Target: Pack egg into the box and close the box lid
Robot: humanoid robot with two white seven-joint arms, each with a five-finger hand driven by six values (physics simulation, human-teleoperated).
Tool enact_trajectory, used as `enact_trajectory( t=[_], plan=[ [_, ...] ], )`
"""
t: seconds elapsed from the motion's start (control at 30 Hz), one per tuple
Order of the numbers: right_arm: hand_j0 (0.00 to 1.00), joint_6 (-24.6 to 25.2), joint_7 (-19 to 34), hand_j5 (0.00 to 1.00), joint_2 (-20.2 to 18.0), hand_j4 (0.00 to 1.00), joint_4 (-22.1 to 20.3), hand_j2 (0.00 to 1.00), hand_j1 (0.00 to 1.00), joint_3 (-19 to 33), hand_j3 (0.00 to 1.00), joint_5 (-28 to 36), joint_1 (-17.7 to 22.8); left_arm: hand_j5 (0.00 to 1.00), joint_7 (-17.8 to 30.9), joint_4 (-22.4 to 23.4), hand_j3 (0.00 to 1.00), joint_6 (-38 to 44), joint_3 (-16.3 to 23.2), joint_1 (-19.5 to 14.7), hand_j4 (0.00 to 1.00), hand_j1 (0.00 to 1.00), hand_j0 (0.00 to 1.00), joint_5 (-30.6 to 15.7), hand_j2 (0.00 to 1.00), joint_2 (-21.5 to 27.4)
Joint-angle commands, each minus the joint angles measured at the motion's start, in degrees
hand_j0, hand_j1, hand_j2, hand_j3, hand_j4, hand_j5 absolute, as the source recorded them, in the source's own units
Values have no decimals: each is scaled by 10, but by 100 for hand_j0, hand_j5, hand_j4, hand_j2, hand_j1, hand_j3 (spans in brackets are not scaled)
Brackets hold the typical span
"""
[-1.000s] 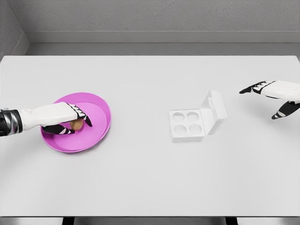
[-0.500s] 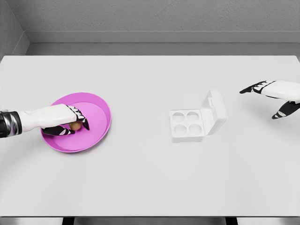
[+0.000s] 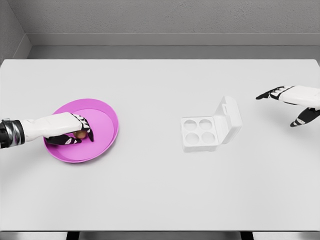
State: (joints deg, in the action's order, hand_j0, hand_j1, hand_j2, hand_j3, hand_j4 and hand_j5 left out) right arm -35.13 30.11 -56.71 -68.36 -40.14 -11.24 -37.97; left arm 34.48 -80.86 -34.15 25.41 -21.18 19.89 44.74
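Left robot hand (image 3: 70, 131) — fingers curled around egg (image 3: 80, 134) — in pink plate (image 3: 107, 114)

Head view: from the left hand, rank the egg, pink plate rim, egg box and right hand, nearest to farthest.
1. Egg, between the fingers of the left hand.
2. Pink plate, its rim encircling that hand.
3. Egg box, right of centre, lid open.
4. Right hand, at the far right edge.

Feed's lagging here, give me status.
Left hand fingers closed around egg in pink plate. Right hand open, idle. Box open, cups empty, path clear.
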Motion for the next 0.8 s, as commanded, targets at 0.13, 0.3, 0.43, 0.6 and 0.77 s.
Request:
enact_trajectory(
  t=[0.13,0.3,0.43,0.6,0.77],
  plan=[
    [100,1,-1,100,-1,100,0,100,100,1,100,3,-1,38,5,-6,38,-8,3,-1,38,38,38,-6,38,2],
    [100,1,-1,100,-1,100,1,100,100,2,100,3,-1,38,5,-17,38,-8,2,-8,38,38,38,-8,38,-2],
    [100,1,0,100,-1,100,1,100,100,2,100,3,-1,37,5,-23,37,-8,3,-19,37,37,37,-13,37,-5],
    [100,1,-1,100,-1,100,1,100,100,2,100,3,-2,37,5,-24,37,-8,28,-45,37,37,37,-16,37,-28],
    [100,1,-1,100,-1,100,9,100,100,2,100,3,-3,38,5,-24,38,-8,32,-50,38,38,38,-15,38,-48]
  ],
)
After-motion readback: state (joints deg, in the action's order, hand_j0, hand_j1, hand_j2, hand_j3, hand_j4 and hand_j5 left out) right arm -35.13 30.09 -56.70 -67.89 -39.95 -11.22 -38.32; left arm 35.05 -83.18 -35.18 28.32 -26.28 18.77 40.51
